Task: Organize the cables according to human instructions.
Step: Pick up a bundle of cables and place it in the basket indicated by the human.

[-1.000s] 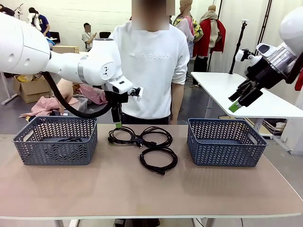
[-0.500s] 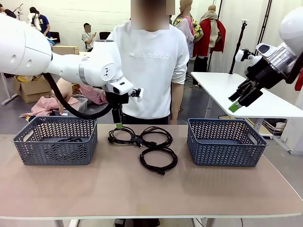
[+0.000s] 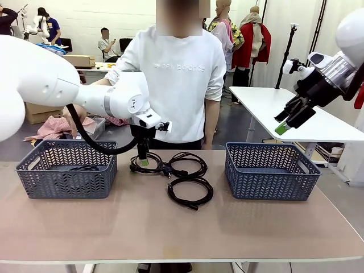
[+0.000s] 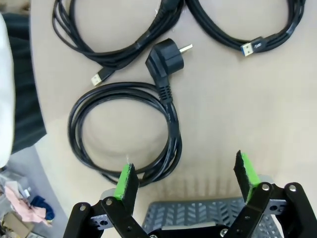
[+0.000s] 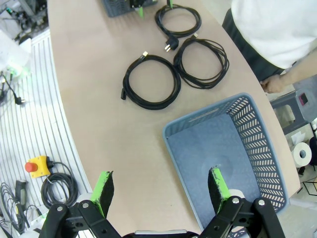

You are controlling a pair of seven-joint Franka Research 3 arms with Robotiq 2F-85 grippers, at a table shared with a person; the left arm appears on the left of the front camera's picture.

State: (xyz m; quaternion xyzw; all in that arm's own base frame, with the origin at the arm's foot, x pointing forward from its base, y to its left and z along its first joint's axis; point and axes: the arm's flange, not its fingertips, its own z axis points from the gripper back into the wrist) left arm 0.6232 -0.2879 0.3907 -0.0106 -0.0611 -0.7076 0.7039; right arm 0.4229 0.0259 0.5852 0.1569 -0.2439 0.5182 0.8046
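Currently the left pincer [image 4: 183, 173] hovers spread wide over the nearest cable coil [image 4: 171, 129], which lies flat on the surface [image 4: 223, 99], offset toward one finger [image 4: 126, 181], its plug [image 4: 161, 57] pointing away. The right pincer [image 3: 287, 120], also wide, hangs well apart. The left basket [image 3: 65, 176] holds one cable [image 3: 84, 168]; the right basket [image 3: 272, 176] looks bare.

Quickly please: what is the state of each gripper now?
Left gripper: open, holding nothing, above a coiled cable.
Right gripper: open, holding nothing, raised in the air.
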